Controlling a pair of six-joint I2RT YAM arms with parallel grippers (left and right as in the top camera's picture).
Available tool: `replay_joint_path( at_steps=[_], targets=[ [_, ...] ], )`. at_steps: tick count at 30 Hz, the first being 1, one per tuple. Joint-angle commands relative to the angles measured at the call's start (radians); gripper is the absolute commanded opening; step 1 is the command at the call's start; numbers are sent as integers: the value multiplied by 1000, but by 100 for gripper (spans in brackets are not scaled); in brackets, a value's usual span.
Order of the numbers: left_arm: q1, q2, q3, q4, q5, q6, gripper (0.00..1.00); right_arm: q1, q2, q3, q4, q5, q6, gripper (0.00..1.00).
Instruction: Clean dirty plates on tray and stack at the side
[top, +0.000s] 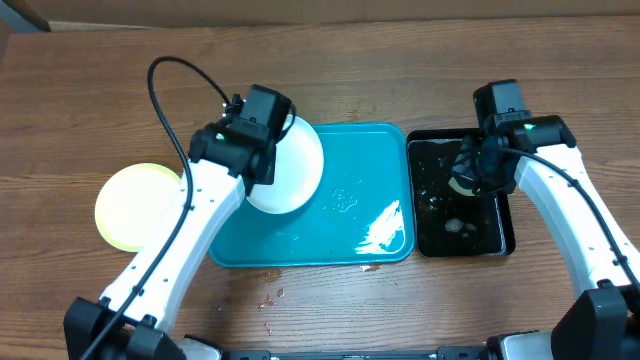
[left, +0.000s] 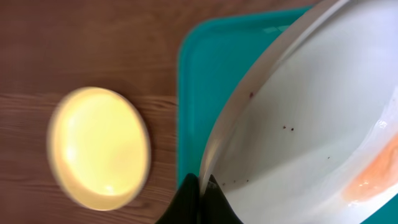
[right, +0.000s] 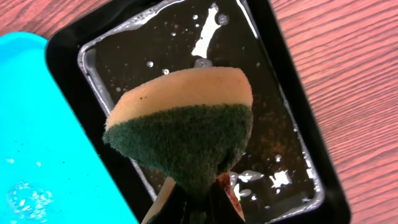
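Observation:
My left gripper (left: 200, 183) is shut on the rim of a white plate (top: 292, 170) and holds it tilted over the left end of the teal tray (top: 370, 170). In the left wrist view the white plate (left: 311, 124) shows small dark specks and an orange smear. A pale yellow-green plate (top: 135, 205) lies flat on the table left of the tray; it also shows in the left wrist view (left: 99, 146). My right gripper (right: 199, 193) is shut on a green-and-tan sponge (right: 186, 124) above the black tub (top: 460, 195). A third plate is not in view.
The black tub (right: 292, 124) holds dark water with foam, right of the tray (right: 43, 137). Water puddles lie on the tray's floor (top: 385, 225). Droplets sit on the wood in front of the tray (top: 272, 295). A black cable (top: 165, 100) loops behind the left arm.

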Motion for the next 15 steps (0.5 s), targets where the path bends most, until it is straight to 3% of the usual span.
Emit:
replay_joint_path(
  at_steps=[1,7,15],
  targets=[
    [-71,-11,0,0,-320,6,4,-4,-15,-3,5,-3,-74,4],
    [-195,-11,0,8,-579,8,4,-4,-15,-3,4,-3,-82,4],
    [-251,-11,0,14,-607,8,4,-4,-15,-3,3,-3,-82,4]
  ],
)
